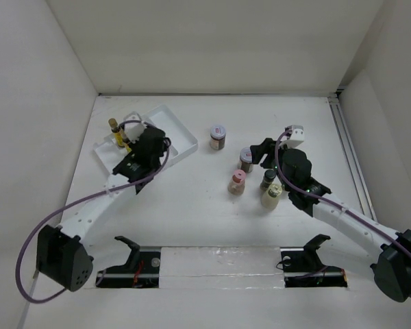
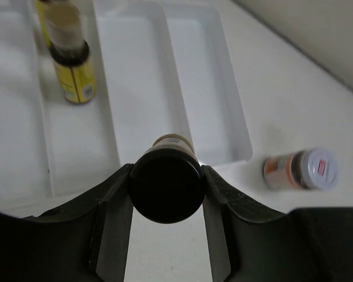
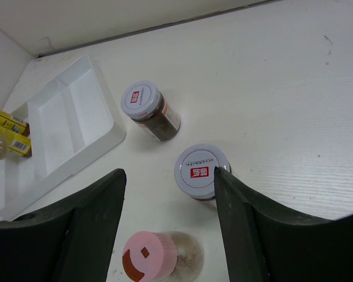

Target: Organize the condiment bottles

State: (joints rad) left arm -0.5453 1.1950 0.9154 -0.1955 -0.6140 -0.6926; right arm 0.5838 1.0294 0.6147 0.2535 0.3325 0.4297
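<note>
My left gripper (image 2: 166, 170) is shut on a slim dark-capped bottle (image 2: 166, 187) and holds it over the near edge of the white divided tray (image 2: 206, 88); from above the gripper (image 1: 131, 145) is over the tray (image 1: 181, 140). Two yellow-labelled bottles (image 2: 73, 67) are in the tray's second compartment from the left. My right gripper (image 3: 169, 173) is open, and its right fingertip is at the edge of a brown jar with a silvery lid (image 3: 203, 170). A second such jar (image 3: 148, 108) stands farther off. A pink-capped bottle (image 3: 150, 258) stands below the open fingers.
In the top view a small dark jar (image 1: 268, 178) and a cream-capped bottle (image 1: 272, 195) stand beside the right arm. The far brown jar (image 1: 218, 136) stands just right of the tray. White walls close in the table on three sides.
</note>
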